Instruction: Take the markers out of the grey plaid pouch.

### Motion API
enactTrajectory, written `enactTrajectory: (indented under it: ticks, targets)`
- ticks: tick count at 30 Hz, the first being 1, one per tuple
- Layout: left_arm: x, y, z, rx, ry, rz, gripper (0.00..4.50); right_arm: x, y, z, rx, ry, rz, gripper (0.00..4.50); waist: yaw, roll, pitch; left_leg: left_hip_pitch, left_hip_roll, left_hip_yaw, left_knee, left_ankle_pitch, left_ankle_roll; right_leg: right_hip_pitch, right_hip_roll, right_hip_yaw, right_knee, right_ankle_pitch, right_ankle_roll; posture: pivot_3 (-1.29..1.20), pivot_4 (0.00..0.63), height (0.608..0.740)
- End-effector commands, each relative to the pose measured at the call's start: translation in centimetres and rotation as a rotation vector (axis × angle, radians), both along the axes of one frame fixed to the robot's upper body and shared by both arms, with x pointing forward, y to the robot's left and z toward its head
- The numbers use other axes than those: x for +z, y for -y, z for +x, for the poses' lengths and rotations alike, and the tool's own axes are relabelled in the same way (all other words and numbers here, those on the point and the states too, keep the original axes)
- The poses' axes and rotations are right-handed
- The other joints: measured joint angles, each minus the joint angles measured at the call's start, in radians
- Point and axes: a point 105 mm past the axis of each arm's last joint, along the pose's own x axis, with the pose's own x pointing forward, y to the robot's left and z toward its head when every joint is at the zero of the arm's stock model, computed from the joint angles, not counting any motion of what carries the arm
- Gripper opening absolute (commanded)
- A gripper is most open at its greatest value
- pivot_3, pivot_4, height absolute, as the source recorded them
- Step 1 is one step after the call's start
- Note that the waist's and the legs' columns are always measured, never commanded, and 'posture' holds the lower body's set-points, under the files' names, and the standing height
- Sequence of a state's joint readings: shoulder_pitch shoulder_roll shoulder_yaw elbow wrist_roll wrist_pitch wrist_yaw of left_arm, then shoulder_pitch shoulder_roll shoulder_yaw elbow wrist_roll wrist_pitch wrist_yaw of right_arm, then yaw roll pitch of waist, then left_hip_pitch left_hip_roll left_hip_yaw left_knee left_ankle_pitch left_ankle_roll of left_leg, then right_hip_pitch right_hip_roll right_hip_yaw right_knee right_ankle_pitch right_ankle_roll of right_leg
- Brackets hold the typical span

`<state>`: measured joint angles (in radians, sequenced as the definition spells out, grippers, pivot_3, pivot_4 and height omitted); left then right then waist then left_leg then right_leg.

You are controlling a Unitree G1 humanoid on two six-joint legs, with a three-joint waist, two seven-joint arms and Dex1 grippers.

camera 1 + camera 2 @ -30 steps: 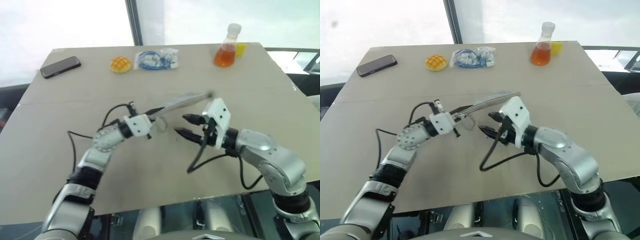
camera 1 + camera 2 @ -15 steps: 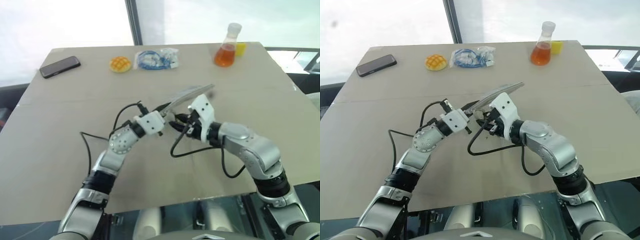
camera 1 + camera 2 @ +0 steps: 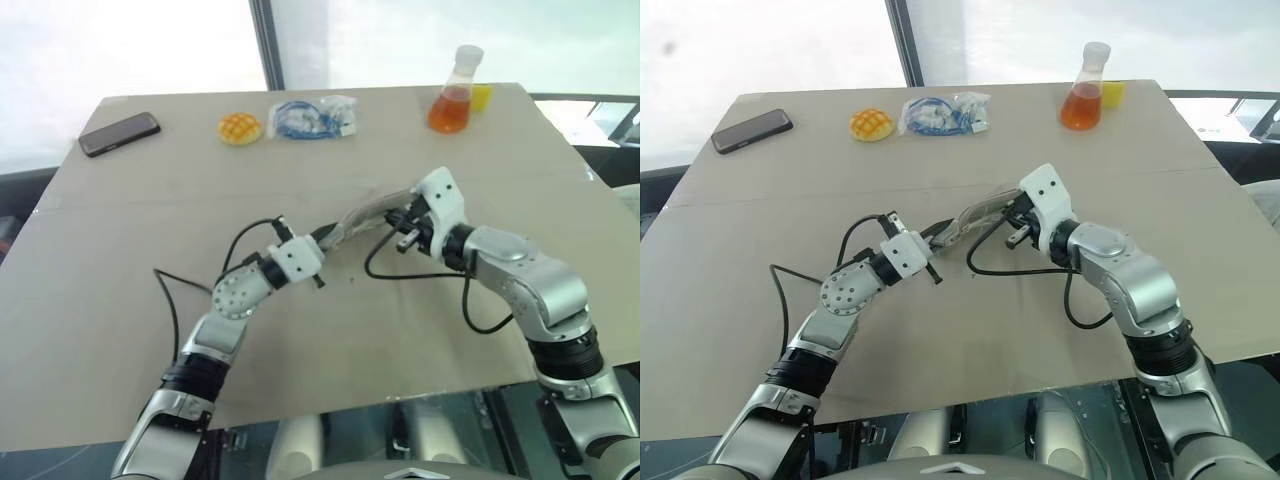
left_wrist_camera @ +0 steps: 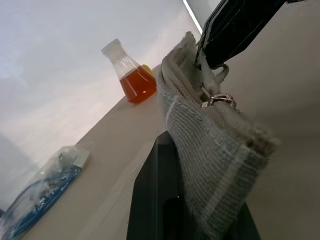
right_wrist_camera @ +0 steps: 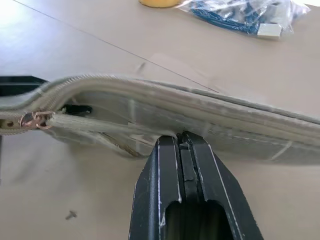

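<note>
While both clenched claws pinch it, the grey plaid pouch hangs flat; zipper partly open.

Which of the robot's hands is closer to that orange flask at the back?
The right gripper, shut on the grey plaid pouch, sits nearer the orange flask. The left gripper holds the pouch's other end, farther off.

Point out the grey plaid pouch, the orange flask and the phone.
grey plaid pouch [image 5: 210, 117]: right wrist view, its side panel below the zipper.
orange flask [image 3: 449, 112]: left eye view, its liquid-filled body.
phone [image 3: 120, 134]: left eye view, middle of its dark face.
</note>
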<state>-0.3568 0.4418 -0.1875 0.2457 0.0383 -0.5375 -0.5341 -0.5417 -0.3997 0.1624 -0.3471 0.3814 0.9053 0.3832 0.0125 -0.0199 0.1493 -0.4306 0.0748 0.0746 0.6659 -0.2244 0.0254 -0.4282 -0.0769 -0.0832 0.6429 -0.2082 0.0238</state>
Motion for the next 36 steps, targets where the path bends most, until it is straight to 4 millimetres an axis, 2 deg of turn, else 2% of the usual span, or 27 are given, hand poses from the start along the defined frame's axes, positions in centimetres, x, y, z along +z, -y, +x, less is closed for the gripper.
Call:
enactTrajectory:
  ticks: [1,4,7,9,13,15,17,22,27,31,36]
  targets:
    - [1.3,-2.3,0.0,0.057,0.024,-0.074,0.00,2.3,8.4,2.9,-0.366,0.100,-0.047,0.02,0.000,0.000,0.000,0.000,0.000,0.000,0.000,0.000,0.000,0.000,0.000,0.000,0.000,0.000,0.000,0.00,0.150,0.740]
    - [1.0,-2.7,-0.1,0.051,-0.006,-0.077,0.00,2.0,10.5,3.7,-0.456,0.120,-0.108,0.02,0.000,0.000,0.000,0.000,0.000,0.000,0.000,0.000,0.000,0.000,0.000,0.000,0.000,0.000,0.001,0.00,0.150,0.740]
    - [0.4,-3.3,0.2,0.068,-0.014,-0.022,0.00,3.1,11.0,3.6,-0.462,0.151,-0.108,0.02,0.000,0.000,0.000,0.000,0.000,0.000,0.000,0.000,0.000,0.000,0.000,0.000,0.000,-0.001,0.001,0.00,0.150,0.740]
    - [-0.1,-3.6,0.5,0.089,-0.005,0.044,0.00,4.1,8.5,2.1,-0.304,0.141,-0.035,0.02,0.001,0.000,0.000,0.000,0.000,0.000,0.000,0.000,0.000,0.000,0.000,0.000,0.000,0.000,0.001,0.00,0.150,0.740]
    - [-1.1,-3.6,0.8,0.105,-0.004,0.125,0.00,4.8,1.6,-3.4,0.128,0.088,0.026,0.02,0.001,0.000,0.000,0.000,0.000,0.000,-0.001,0.000,0.000,0.000,0.000,0.000,-0.001,0.000,0.000,0.00,0.150,0.740]
    - [-1.4,-3.4,0.6,0.098,-0.012,0.127,0.00,4.9,0.6,-4.0,0.159,0.087,0.026,0.02,-0.002,0.000,0.000,0.000,0.000,0.000,-0.002,0.000,0.000,0.000,0.000,0.000,-0.001,0.000,0.000,0.00,0.150,0.740]
    - [-1.7,-3.1,0.3,0.079,-0.015,0.140,0.00,5.1,1.4,-2.7,0.067,0.100,0.022,0.02,-0.004,0.000,0.000,0.001,0.000,0.000,-0.002,0.000,0.000,0.000,0.000,0.000,-0.001,-0.001,0.002,0.00,0.150,0.740]
    - [-2.0,-3.7,0.0,0.065,-0.032,0.177,0.00,5.5,5.5,0.3,-0.183,0.127,0.007,0.02,0.001,0.000,0.000,0.001,0.000,0.000,-0.001,0.000,0.000,0.000,-0.001,0.000,-0.001,-0.003,-0.001,0.00,0.150,0.740]
    - [-1.8,-3.6,-0.2,0.045,-0.042,0.181,0.00,5.9,6.1,0.5,-0.198,0.134,-0.006,0.02,0.000,0.000,0.000,-0.001,-0.001,0.001,-0.002,0.000,0.000,-0.001,-0.001,0.000,-0.001,0.000,0.000,0.00,0.150,0.740]
    - [-2.0,-3.0,-1.0,0.001,-0.079,0.131,0.00,4.1,10.4,2.9,-0.445,0.144,-0.102,0.02,0.001,0.000,0.000,-0.001,-0.001,0.001,-0.003,0.000,0.000,-0.001,-0.001,0.000,-0.002,0.000,0.000,0.00,0.150,0.740]
    - [-1.6,-3.6,-1.1,-0.006,-0.105,0.080,0.00,3.8,13.5,3.3,-0.553,0.157,-0.139,0.02,0.000,0.001,0.001,-0.001,-0.001,0.002,-0.003,0.000,0.000,-0.002,-0.002,0.000,-0.002,-0.001,0.002,0.00,0.150,0.740]
